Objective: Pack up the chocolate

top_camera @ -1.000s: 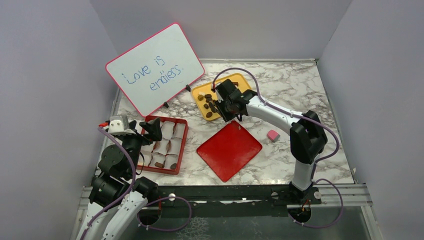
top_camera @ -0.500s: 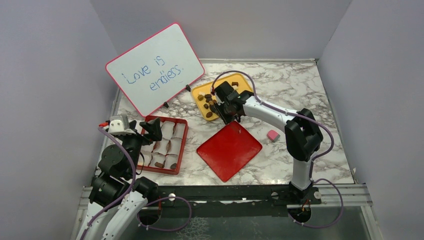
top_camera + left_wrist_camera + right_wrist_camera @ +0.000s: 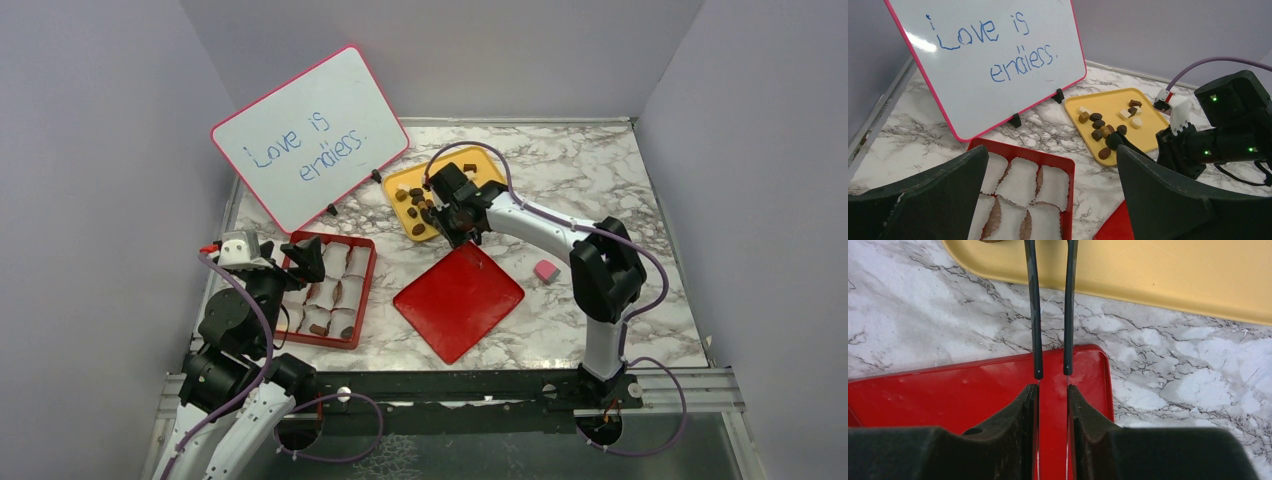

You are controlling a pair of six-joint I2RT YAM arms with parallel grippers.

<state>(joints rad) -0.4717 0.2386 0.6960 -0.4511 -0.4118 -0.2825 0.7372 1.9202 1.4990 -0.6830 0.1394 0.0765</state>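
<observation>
The chocolate (image 3: 415,205) (image 3: 1096,126) lies as several small brown and cream pieces on a yellow tray (image 3: 403,181) (image 3: 1148,132). My right gripper (image 3: 455,232) (image 3: 1052,389) is shut on a pair of thin black tweezers (image 3: 1034,315) (image 3: 1128,147), whose prongs stand close together and reach over the tray's near edge. Their tips run out of the right wrist view, so I cannot tell if a piece is between them. My left gripper (image 3: 288,258) (image 3: 1048,200) hangs open above a red box (image 3: 365,290) (image 3: 1020,152) lined with white paper cups.
A red lid (image 3: 458,300) (image 3: 948,395) lies flat under my right gripper, between tray and table front. A small pink cube (image 3: 545,270) sits to its right. A pink-framed whiteboard (image 3: 310,135) leans at the back left beside the tray.
My right arm has come down a little, and the tweezers have been pressed closer together. The left arm has not moved.
</observation>
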